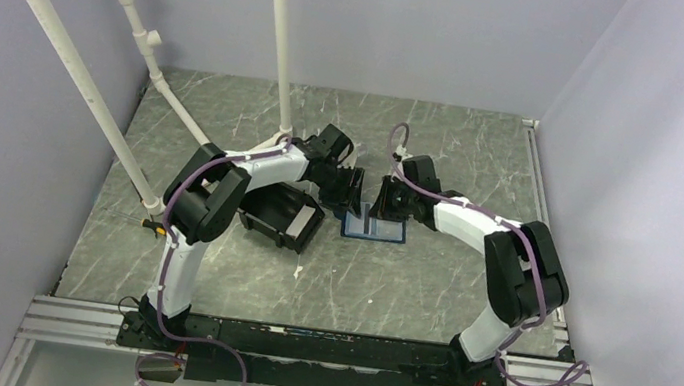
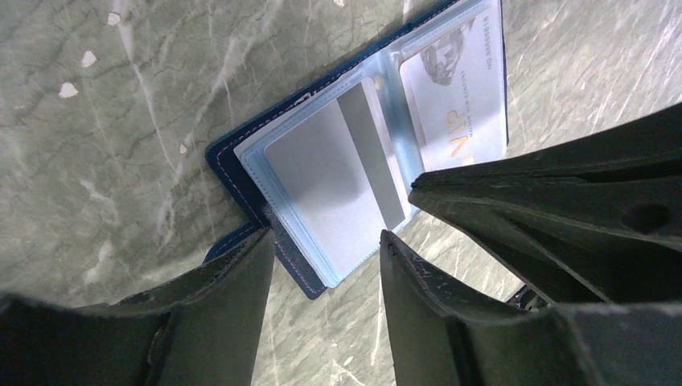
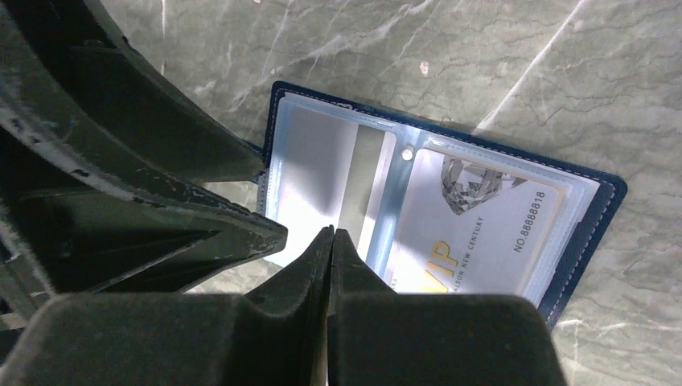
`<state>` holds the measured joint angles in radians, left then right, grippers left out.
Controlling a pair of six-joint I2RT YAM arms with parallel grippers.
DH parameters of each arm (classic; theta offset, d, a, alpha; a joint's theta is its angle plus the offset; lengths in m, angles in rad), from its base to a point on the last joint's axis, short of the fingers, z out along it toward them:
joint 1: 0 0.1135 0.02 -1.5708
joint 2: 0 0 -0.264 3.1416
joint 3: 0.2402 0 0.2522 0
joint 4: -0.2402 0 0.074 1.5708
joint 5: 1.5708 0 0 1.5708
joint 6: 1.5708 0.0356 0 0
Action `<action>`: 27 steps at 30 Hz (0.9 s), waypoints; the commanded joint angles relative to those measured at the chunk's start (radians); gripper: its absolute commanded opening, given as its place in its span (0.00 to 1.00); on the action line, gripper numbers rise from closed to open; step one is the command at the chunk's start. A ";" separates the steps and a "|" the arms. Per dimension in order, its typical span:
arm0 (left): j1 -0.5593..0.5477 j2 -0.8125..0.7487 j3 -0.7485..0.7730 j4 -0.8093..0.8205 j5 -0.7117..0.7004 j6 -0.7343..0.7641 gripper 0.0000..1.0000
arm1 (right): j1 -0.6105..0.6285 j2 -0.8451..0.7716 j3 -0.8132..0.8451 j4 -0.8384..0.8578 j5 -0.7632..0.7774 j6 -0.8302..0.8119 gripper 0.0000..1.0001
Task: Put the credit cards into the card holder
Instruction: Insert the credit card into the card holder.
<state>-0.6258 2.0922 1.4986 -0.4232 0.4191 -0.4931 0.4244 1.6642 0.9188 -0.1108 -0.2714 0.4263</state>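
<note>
Near the middle of the grey marbled tabletop [image 1: 406, 283], just right of a black bin [image 1: 279, 217], the card holder [image 1: 375, 229] lay flat and spread open, with its clear pale-blue sleeves facing up inside the navy cover. Both arms reached in over it from either side, and their wrists nearly met above it.

Two credit cards sat inside the sleeves. A grey card [image 2: 330, 185] with a darker stripe filled the half nearer the left arm. A pale card [image 3: 474, 233] with "VIP" in gold letters, a diamond emblem and a printed number filled the other half.

The left hand [image 2: 326, 241] was released. Its two dark fingers [image 2: 233, 305] stood apart on either side of the corner of the holder that held the grey card, and the wrist view did not show whether they touched the cover.

The right hand [image 3: 332, 233] was clenched, with its fingertips pressed together and no visible gap. The tips sat over the edge of the sleeve with the grey card, close to the centre fold. I could not tell whether any of the clear plastic was pinched between them, or whether they touched it. The two hands were just beside each other, with the left hand's fingers filling the left side of the right wrist view.
</note>
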 commanded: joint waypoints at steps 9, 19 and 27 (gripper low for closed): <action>0.011 -0.047 0.018 0.034 0.024 -0.004 0.57 | 0.002 0.070 0.003 0.053 0.020 0.008 0.00; 0.014 -0.041 0.012 0.082 0.073 -0.042 0.57 | 0.002 0.098 -0.023 0.076 0.014 0.020 0.00; 0.014 -0.028 0.024 0.062 0.055 -0.042 0.59 | 0.001 0.111 -0.034 0.088 0.011 0.027 0.00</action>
<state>-0.6140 2.0922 1.4986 -0.3790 0.4664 -0.5213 0.4240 1.7504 0.9073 -0.0479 -0.2710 0.4496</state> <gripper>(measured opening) 0.581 0.007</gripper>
